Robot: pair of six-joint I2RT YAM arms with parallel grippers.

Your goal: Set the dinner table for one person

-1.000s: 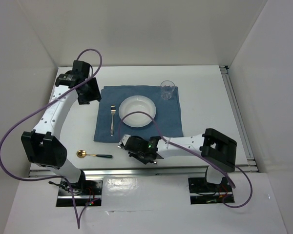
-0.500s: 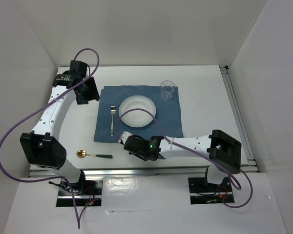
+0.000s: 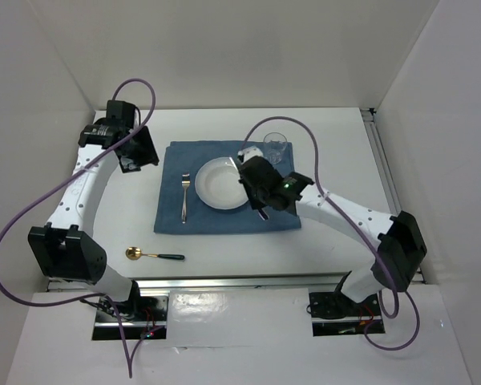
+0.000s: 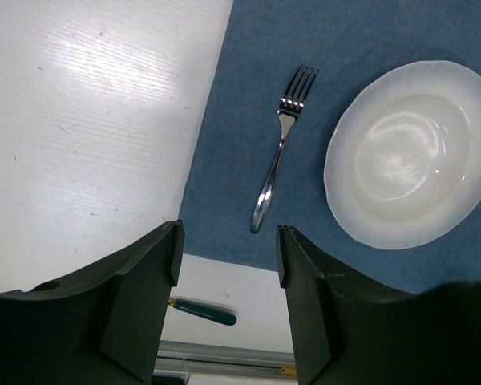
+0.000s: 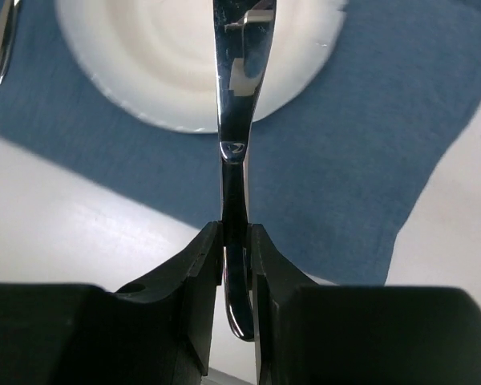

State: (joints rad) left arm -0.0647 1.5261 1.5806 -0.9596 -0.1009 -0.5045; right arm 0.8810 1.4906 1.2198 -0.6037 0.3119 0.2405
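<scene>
Started with the top view. Saw the right tool (image 3: 260, 200) hanging over the blue mat (image 3: 216, 156), right at the right-hand rim of the plate (image 3: 219, 183). No telling its grip from up here. Found the white desk (image 3: 337, 152) under the whole setup, spreading wide on every side of the mat. Noticed the fork (image 3: 184, 196) left of the plate, long axis running near-to-far. Spotted the glass (image 3: 275, 147) at the mat's far right corner and the spoon (image 3: 154, 256) off the mat, near the left arm's base. Found the left tool (image 3: 136, 152) way out past the mat's far left corner, so clearly the farther one from the plate's right side.

Switched to the left wrist. Saw those fingers spread wide, nothing between them, looking down on fork and plate.

Then the right wrist. Caught the fingers pressed tight on a knife (image 5: 239, 96), pinching it low on its length, blade pointing straight ahead across the plate's rim. Found the bare strip of mat off to the blade's right here. Guessed at a sideways shift off the plate, maybe a turn to line up with the fork, before any lowering.
</scene>
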